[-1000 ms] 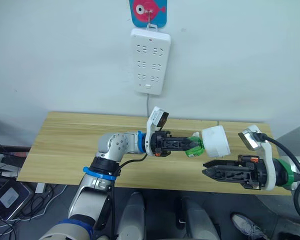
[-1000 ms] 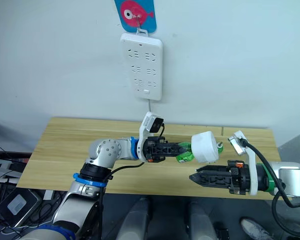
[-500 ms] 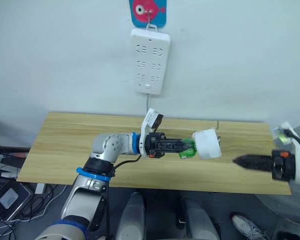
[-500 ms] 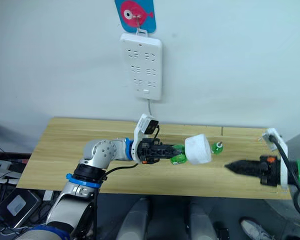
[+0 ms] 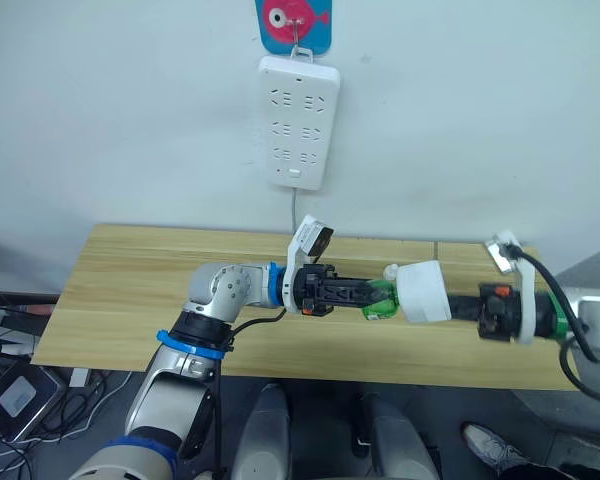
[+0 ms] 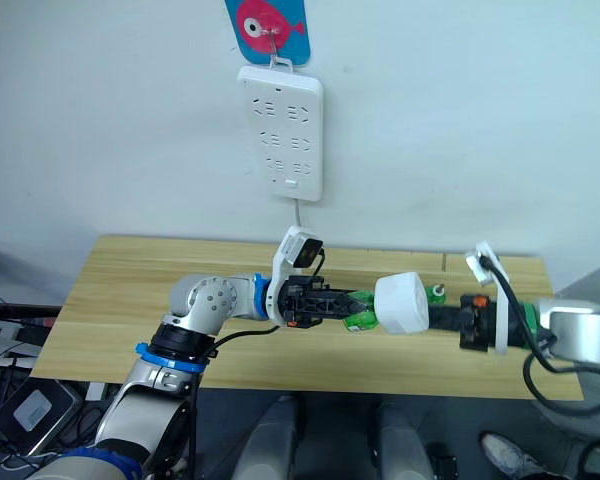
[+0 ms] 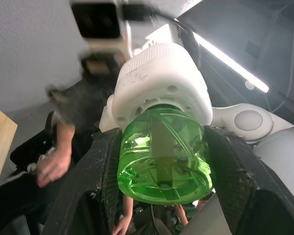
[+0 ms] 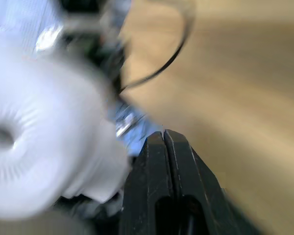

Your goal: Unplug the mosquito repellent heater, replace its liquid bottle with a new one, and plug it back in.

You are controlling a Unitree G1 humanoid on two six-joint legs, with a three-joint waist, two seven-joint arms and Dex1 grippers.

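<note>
I am seeing my left hand [image 5: 372,296] squeezing a green bottle [image 7: 162,154], one black finger [image 7: 104,171] pressing on each side of it. The mosquito repellent heater [image 5: 422,292] is sitting on the far end of that bottle, up in the air above the worktop [image 5: 120,300], lying on its side between my two arms. From the left wrist camera I am looking at the round bottom of the bottle, and the white heater is standing out large behind it, so much of the heater is in plain view there. My right hand [image 8: 163,142] is reaching in from the other side with its two fingers pressed flat together and nothing between them. From the head camera its tip is tucked behind the heater, so I cannot tell if it is touching it. The right wrist picture is smeared, and the heater is just a white blur beside the fingers. A white power strip [image 5: 299,122] is hanging on the wall, under a blue hook with a pink fish [image 5: 295,20].
</note>
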